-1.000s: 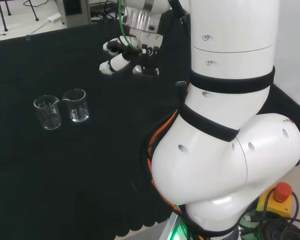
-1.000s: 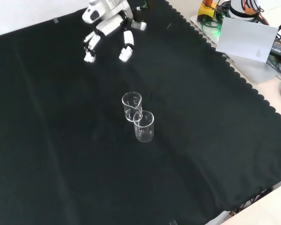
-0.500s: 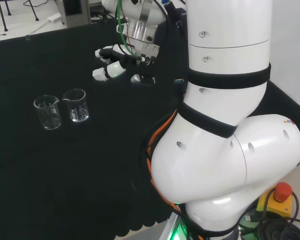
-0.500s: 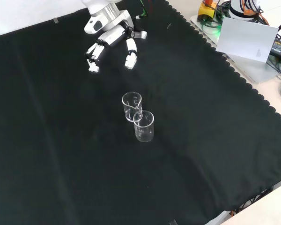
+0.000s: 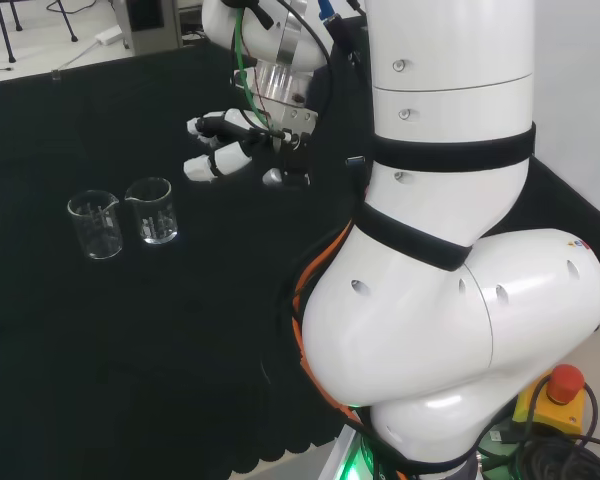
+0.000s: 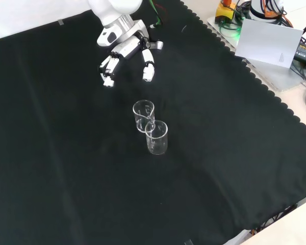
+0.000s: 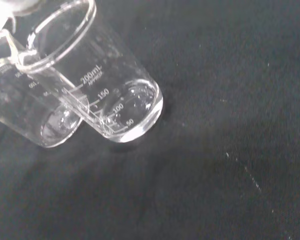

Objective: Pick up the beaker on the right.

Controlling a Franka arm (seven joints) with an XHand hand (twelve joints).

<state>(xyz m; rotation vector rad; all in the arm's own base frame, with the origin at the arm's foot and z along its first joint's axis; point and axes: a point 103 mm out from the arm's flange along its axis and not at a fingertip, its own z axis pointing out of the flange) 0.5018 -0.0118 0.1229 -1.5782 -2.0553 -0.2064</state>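
Head view, L to R: two clear beakers are standing upright on the black cloth (image 5: 70,330), side by side, rims about touching. The left beaker (image 5: 95,224) is sitting at the far left; the right beaker (image 5: 151,210), the task's one, is just beside it. Further R and a bit beyond, the hand (image 5: 242,150) is hovering above the cloth, well apart from the glass, fingers relaxed and spread, holding nothing. The arm's white links (image 5: 450,250) are taking up the R side.

Front view: the pair is lining up one behind the other near the cloth's middle; the beaker nearer the hand is the target, w/ the hand up top, fingers pointing down toward it.

Handling, as a guess: thin glass, empty so prob. light, stiff, smooth, slippery, breakable. Best hold is likely round the side wall, mid-height, thumb opposite fingers. The neighbour is crowding one side, so fingers could knock it.

Writing: wrist view is showing printed volume marks on the closer beaker, w/ a spout at its rim. No other labels legible.
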